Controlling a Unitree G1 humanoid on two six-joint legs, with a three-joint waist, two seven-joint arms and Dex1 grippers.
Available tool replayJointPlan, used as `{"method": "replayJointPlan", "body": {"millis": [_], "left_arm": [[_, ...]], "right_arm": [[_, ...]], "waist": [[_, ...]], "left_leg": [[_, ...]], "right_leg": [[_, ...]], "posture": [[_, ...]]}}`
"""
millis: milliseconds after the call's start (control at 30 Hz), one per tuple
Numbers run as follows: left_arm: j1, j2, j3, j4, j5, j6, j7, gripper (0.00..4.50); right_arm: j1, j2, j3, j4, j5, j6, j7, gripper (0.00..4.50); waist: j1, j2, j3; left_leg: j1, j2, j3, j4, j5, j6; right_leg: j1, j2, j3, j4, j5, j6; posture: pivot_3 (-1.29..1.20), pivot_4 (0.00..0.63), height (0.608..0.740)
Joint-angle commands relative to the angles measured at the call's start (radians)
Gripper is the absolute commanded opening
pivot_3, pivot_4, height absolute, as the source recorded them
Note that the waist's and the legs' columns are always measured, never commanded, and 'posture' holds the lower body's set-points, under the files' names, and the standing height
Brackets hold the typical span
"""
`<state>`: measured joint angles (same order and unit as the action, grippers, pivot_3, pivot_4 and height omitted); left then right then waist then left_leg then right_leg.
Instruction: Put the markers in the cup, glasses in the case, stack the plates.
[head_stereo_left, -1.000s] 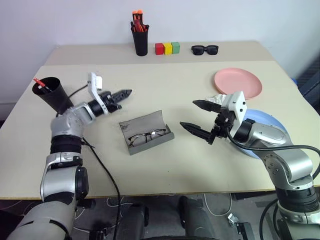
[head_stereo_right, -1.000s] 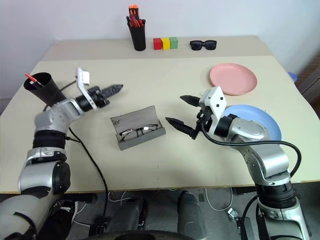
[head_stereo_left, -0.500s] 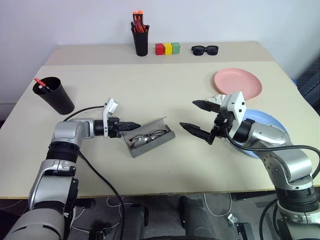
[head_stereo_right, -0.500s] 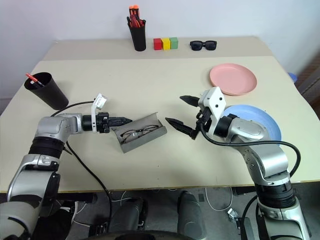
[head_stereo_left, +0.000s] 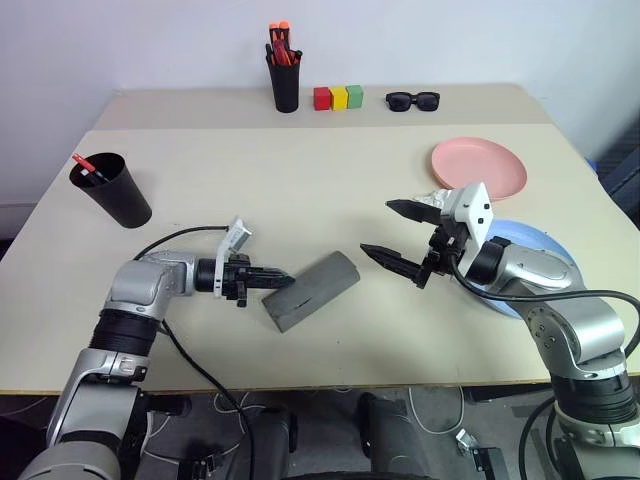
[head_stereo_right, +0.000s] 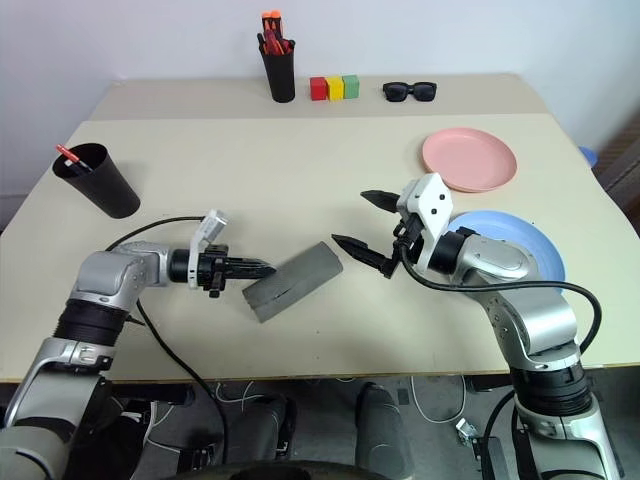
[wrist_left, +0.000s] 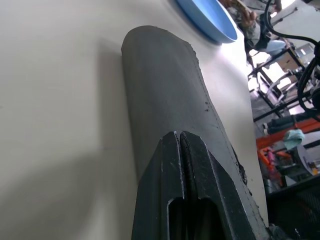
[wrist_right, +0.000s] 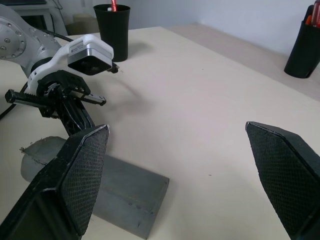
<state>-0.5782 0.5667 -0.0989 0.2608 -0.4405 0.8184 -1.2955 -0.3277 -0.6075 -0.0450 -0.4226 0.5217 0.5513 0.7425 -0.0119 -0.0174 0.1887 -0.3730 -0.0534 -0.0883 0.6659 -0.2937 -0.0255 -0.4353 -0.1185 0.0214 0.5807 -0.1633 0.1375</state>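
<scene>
From the head views, your left gripper (head_stereo_left: 283, 277) has its fingers pressed together against the end of the shut grey case (head_stereo_left: 314, 290) mid-desk (head_stereo_left: 300, 170), likely to nudge the lid down, while your right gripper (head_stereo_left: 392, 231) hovers nearby, spread wide and empty.

The left wrist view shows those joined fingers (wrist_left: 186, 165) lying on the case's lid; the right wrist view looks between its wide fingers (wrist_right: 80, 175) toward the black cup (wrist_right: 112, 27) with a red marker (wrist_right: 113, 5).

Legible text, labels, brands, numbers, signs: none readable on any item or surface in any view.
</scene>
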Motion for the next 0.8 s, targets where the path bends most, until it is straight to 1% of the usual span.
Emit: {"method": "replayJointPlan", "body": {"millis": [33, 133, 233, 400, 500, 567, 600, 733, 767, 800], "left_arm": [[-0.023, 0.000, 0.013, -0.013, -0.010, -0.026, 0.010, 0.02], [-0.048, -0.005, 0.030, -0.015, -0.017, -0.064, 0.016, 0.02], [-0.093, -0.004, 0.079, -0.004, -0.066, -0.042, 0.015, 0.02], [-0.178, -0.010, 0.154, 0.035, -0.107, -0.042, 0.049, 0.02], [-0.213, -0.027, 0.209, 0.052, -0.147, -0.085, 0.039, 0.85], [-0.206, -0.029, 0.209, 0.031, -0.134, -0.172, 0.010, 1.74], [-0.197, -0.020, 0.197, 0.008, -0.131, -0.203, -0.021, 2.31], [-0.181, -0.001, 0.172, -0.031, -0.134, -0.238, -0.073, 4.33], [-0.178, 0.004, 0.158, -0.033, -0.117, -0.264, -0.086, 4.42], [-0.177, 0.007, 0.137, -0.018, -0.079, -0.329, -0.098, 4.42]], "right_arm": [[-0.019, -0.003, -0.019, 0.001, -0.007, -0.031, 0.001, 4.50], [-0.022, 0.002, -0.020, 0.007, -0.005, -0.033, 0.000, 4.50], [-0.021, 0.003, -0.022, 0.009, -0.006, -0.037, -0.003, 4.50], [-0.013, -0.013, -0.028, 0.026, -0.036, -0.052, -0.016, 4.50], [-0.005, -0.049, -0.064, 0.057, -0.046, -0.023, -0.024, 4.50], [0.021, -0.106, -0.084, 0.084, -0.083, 0.020, -0.042, 4.50], [0.042, -0.141, -0.106, 0.097, -0.096, 0.057, -0.056, 4.50], [0.097, -0.206, -0.168, 0.095, -0.126, 0.151, -0.121, 4.50], [0.122, -0.219, -0.185, 0.084, -0.137, 0.182, -0.140, 4.50], [0.163, -0.240, -0.192, 0.068, -0.155, 0.209, -0.149, 4.50]], "waist": [[0.000, 0.000, 0.000], [0.000, 0.000, 0.000], [0.001, 0.000, 0.000], [-0.001, 0.000, 0.000], [-0.001, 0.000, 0.000], [0.000, 0.000, 0.000], [0.003, 0.000, 0.000], [0.002, 0.000, 0.000], [0.001, 0.000, 0.000], [0.001, 0.000, 0.000]], "left_leg": [[0.000, 0.000, 0.000, 0.000, 0.000, 0.000], [0.000, 0.000, 0.000, 0.000, 0.000, 0.000], [0.000, 0.000, 0.000, 0.000, 0.000, 0.000], [0.000, 0.000, 0.000, 0.000, 0.000, 0.000], [0.000, 0.000, 0.000, 0.000, 0.000, 0.000], [0.000, 0.000, 0.000, 0.000, 0.000, 0.000], [0.000, 0.000, 0.000, 0.000, 0.000, 0.000], [-0.001, 0.000, 0.001, 0.000, 0.000, 0.000], [-0.001, 0.000, 0.001, 0.000, 0.000, 0.000], [0.000, 0.000, 0.001, 0.000, 0.000, 0.000]], "right_leg": [[0.000, 0.000, 0.000, 0.000, 0.000, 0.000], [0.000, 0.000, 0.000, 0.000, 0.000, 0.000], [0.000, 0.000, 0.000, 0.000, 0.000, 0.000], [0.000, 0.000, 0.000, 0.000, 0.000, 0.000], [0.000, 0.000, 0.000, 0.000, 0.000, 0.000], [0.000, 0.000, 0.000, 0.000, 0.000, 0.000], [0.000, 0.000, 0.000, -0.001, 0.000, 0.000], [0.000, 0.000, 0.000, -0.001, 0.000, 0.000], [0.000, 0.000, 0.000, -0.001, 0.000, 0.000], [0.000, 0.000, 0.000, -0.001, 0.000, 0.000]], "posture": [[0.00, 0.150, 0.740], [0.00, 0.150, 0.740], [0.00, 0.150, 0.740], [0.00, 0.150, 0.740], [0.00, 0.150, 0.740], [0.00, 0.150, 0.740], [0.00, 0.150, 0.740], [0.00, 0.150, 0.740], [0.00, 0.150, 0.740], [0.00, 0.150, 0.740]]}}
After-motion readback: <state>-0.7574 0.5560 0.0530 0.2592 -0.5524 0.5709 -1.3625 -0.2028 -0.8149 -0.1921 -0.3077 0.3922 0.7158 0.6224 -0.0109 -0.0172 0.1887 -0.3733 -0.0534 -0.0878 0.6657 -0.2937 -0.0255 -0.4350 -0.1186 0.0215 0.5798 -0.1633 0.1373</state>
